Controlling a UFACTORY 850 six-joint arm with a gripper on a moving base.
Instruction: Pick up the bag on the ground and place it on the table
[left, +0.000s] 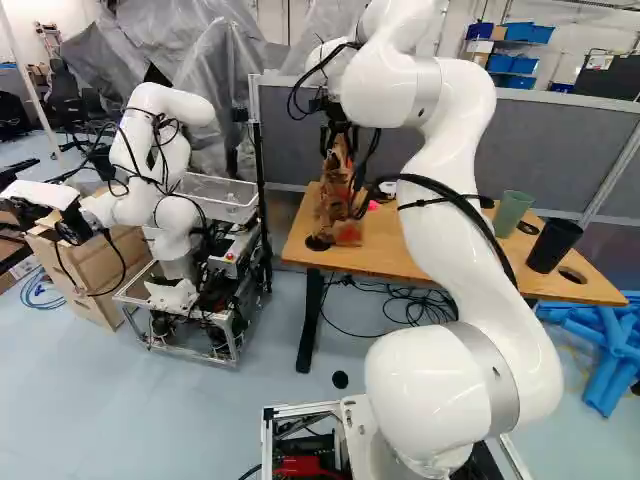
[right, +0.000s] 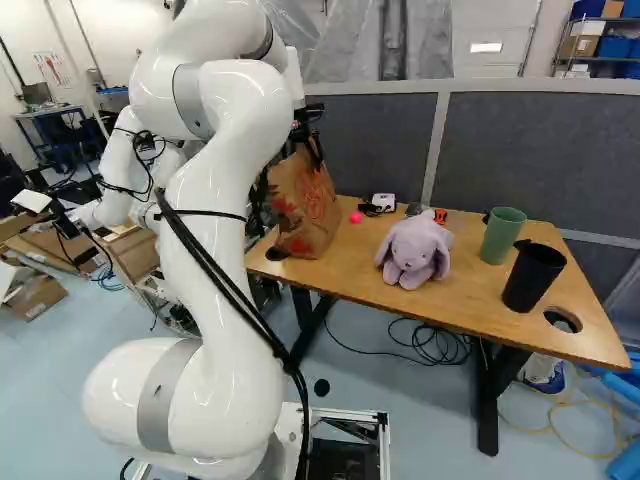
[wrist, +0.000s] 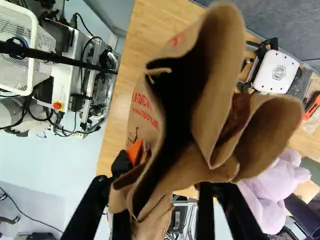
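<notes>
The gripper (left: 338, 128) points down at the top of the brown paper bag (left: 338, 205), over the near-left end of the wooden table (left: 400, 248). In the right base view the bag (right: 305, 208) leans slightly, its bottom at the tabletop (right: 455, 300); whether its full weight rests there I cannot tell. In the wrist view the gripper (wrist: 169, 176) has its fingers partly open, an orange pad (wrist: 135, 151) exposed on one. Crumpled paper of the bag (wrist: 220, 65) lies between and ahead of them, its mouth gaping. The other finger's pad is hidden.
On the table are a purple plush bunny (right: 415, 248), a green cup (right: 502, 235), a black cup (right: 533, 277), a pink ball (right: 356, 217) and a white device (wrist: 276, 71). Another robot (left: 165, 150) stands left. Grey partitions (right: 540, 160) rise behind the table; cables (right: 435, 343) lie beneath.
</notes>
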